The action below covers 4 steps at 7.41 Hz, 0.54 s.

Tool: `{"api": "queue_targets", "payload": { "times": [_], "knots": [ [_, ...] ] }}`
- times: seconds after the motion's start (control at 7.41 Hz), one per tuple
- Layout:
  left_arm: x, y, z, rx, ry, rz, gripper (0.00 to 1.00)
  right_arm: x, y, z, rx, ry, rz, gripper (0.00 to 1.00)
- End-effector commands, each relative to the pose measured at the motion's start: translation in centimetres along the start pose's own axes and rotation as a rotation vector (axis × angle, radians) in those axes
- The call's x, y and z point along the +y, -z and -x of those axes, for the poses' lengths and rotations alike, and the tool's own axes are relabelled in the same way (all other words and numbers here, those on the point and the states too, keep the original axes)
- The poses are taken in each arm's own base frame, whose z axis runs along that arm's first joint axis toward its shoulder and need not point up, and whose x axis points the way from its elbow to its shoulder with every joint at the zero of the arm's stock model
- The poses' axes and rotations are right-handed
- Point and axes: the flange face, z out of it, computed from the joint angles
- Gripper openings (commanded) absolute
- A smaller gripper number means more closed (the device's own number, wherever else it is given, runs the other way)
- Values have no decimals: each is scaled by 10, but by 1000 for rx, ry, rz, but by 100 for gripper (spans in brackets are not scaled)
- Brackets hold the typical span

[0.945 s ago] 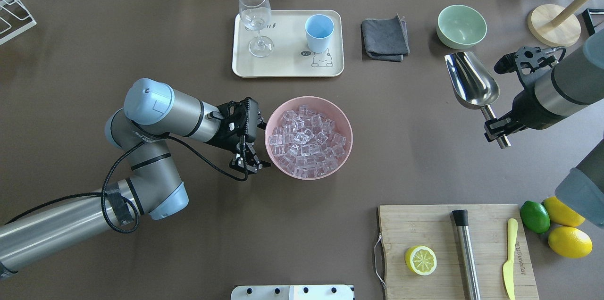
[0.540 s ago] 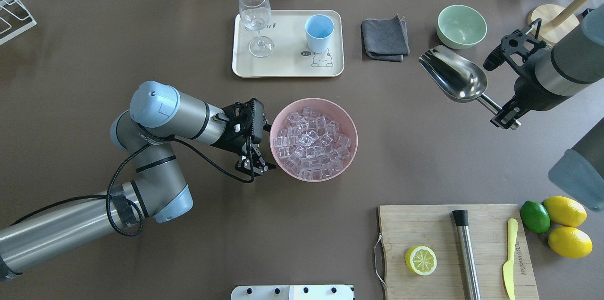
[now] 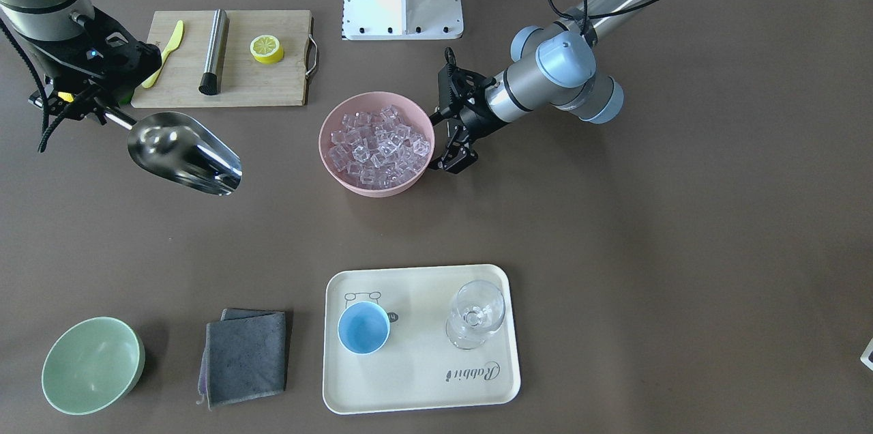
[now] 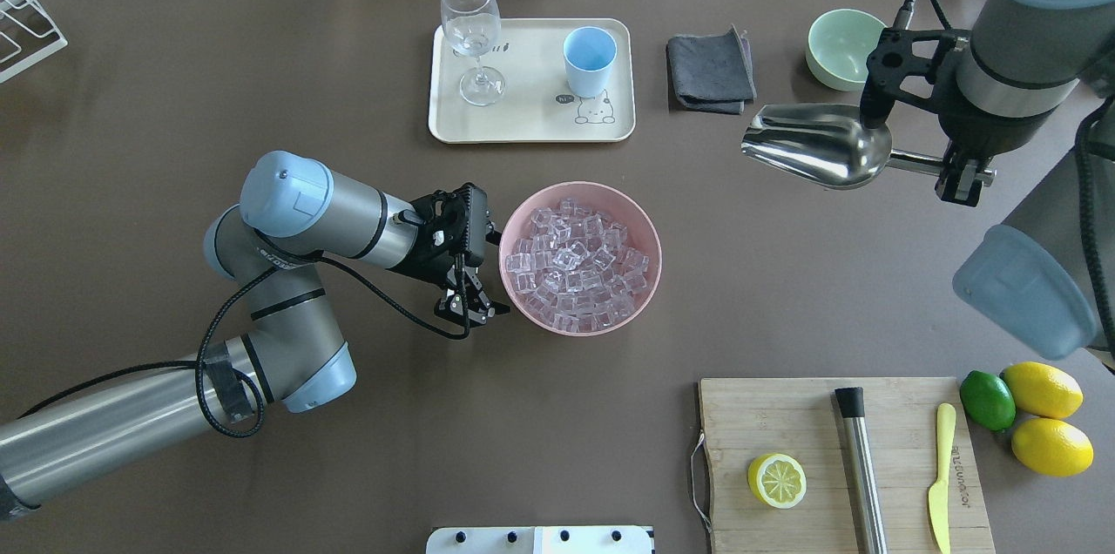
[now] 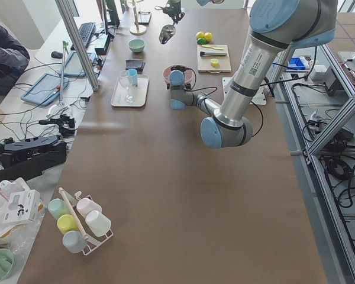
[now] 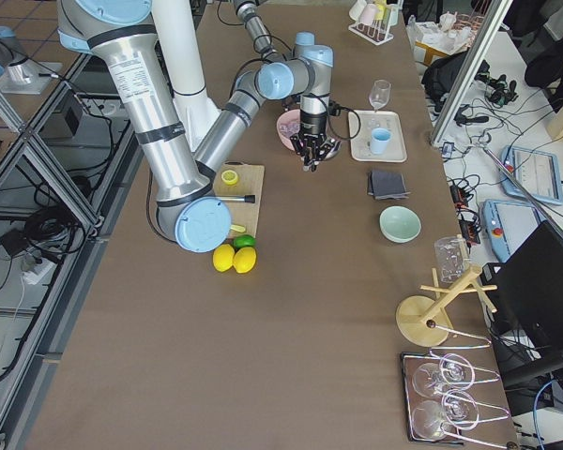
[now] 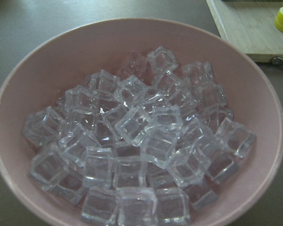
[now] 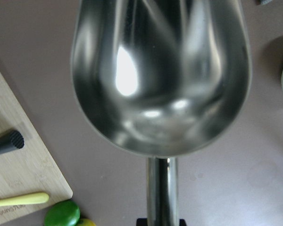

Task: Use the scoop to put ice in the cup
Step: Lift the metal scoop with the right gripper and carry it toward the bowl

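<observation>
Seen from across the table, the right gripper (image 3: 101,113) is clenched on the short handle of the scoop (image 3: 184,157). The scoop juts out ahead of it with its mouth turned toward the pink bowl (image 3: 372,190), lined up, I'd say, for a dip into the ice (image 3: 378,147). The left gripper (image 3: 453,160) sits tight against that bowl's rim, likely to steady it; it is wide open, not pinching the rim. The cup (image 3: 363,327) stands upright on the tray (image 3: 423,393), well beyond both grippers.

From overhead, the scoop hangs over bare table with the bowl well past its lip, so nothing is scooped yet.

The left-end view shows the scoop raised clear of the table. The right-end view shows the right gripper pointing down, with the left one hidden behind the right arm.

On the left wrist camera, ice is piled high in the bowl directly ahead of the gripper. On the right wrist camera, the scoop's trough is bare and shiny — no cube in it — and its handle runs back into the grip.
</observation>
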Motion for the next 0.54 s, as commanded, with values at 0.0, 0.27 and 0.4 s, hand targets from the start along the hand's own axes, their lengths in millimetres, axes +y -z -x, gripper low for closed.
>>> {"api": "queue_targets", "payload": {
  "times": [0.0,0.27,0.4],
  "knots": [
    [2,1,-1,1,0,1,99,-16,22,10,35,220,153,0],
    [0,1,-1,4,0,-1,99,-44,24,0,11,277,201,0],
    [0,2,0,3,0,-1,99,-65,34,7,18,310,227,0]
  ]
}}
